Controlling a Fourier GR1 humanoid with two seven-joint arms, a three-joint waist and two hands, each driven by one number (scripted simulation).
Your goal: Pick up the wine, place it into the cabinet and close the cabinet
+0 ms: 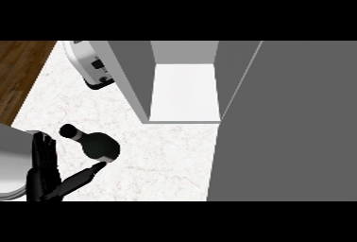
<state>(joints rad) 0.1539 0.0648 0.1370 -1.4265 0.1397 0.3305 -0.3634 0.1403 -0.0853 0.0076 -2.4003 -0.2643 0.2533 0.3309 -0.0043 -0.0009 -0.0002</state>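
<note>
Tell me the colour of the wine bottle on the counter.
Mostly black, the wine bottle stands out against the white marbled counter in the head view.

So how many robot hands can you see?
1. The robot hand is at the lower left, fingers straight, with its thumb reaching toward the wine bottle on the counter. The other hand is out of view.

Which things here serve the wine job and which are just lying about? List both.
Job: wine bottle; open cabinet with its door; left hand beside the bottle.
Lying about: toaster; counter itself.
</note>
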